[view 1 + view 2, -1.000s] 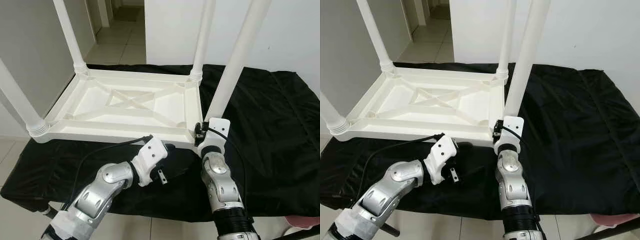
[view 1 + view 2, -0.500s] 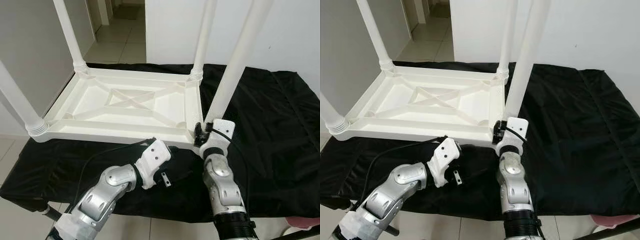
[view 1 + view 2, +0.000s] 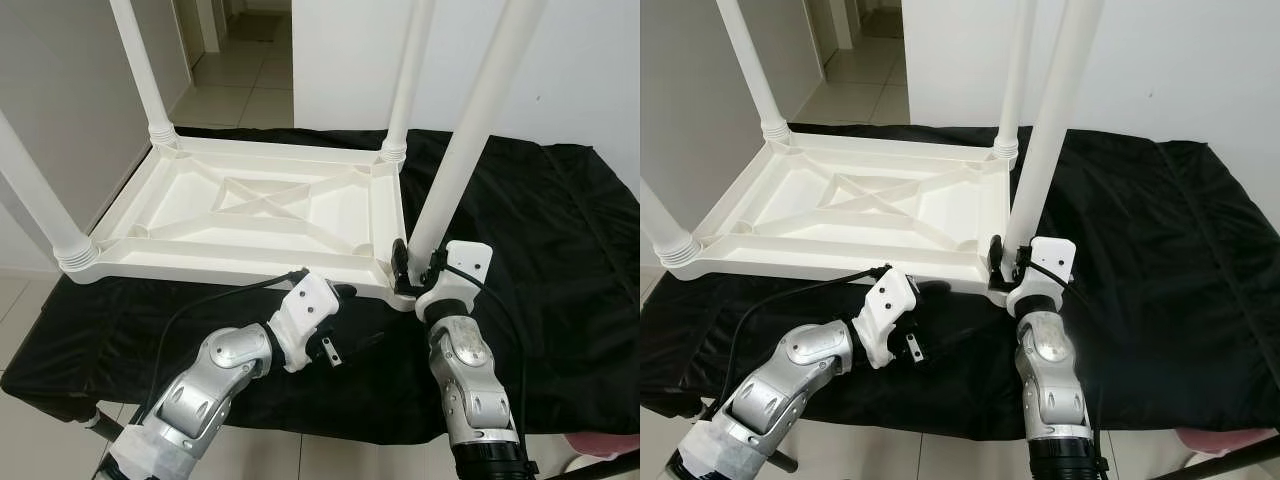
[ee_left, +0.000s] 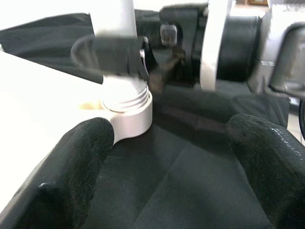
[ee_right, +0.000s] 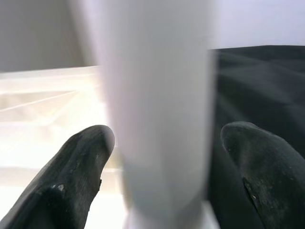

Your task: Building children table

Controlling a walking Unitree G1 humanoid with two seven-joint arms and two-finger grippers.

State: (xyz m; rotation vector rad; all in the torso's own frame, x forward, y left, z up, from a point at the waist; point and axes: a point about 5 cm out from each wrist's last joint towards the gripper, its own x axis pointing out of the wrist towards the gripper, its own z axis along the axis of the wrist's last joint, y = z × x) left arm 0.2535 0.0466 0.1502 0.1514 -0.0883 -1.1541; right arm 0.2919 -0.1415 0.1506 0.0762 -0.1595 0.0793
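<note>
Upside down on your black-draped desk (image 3: 560, 250) lies the white children's table (image 3: 250, 215), legs pointing up. Your right hand (image 3: 1002, 262) sits at the base of the near-right leg (image 3: 465, 140), fingers (image 5: 81, 162) spread either side of it, not gripping. Your left hand (image 3: 345, 330) hovers open just beside that corner socket (image 4: 127, 117), holding nothing.

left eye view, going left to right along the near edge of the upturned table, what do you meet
near-left table leg → left gripper below the table frame's near rail → near-right table leg, with the right gripper at its base → bare black cloth
</note>
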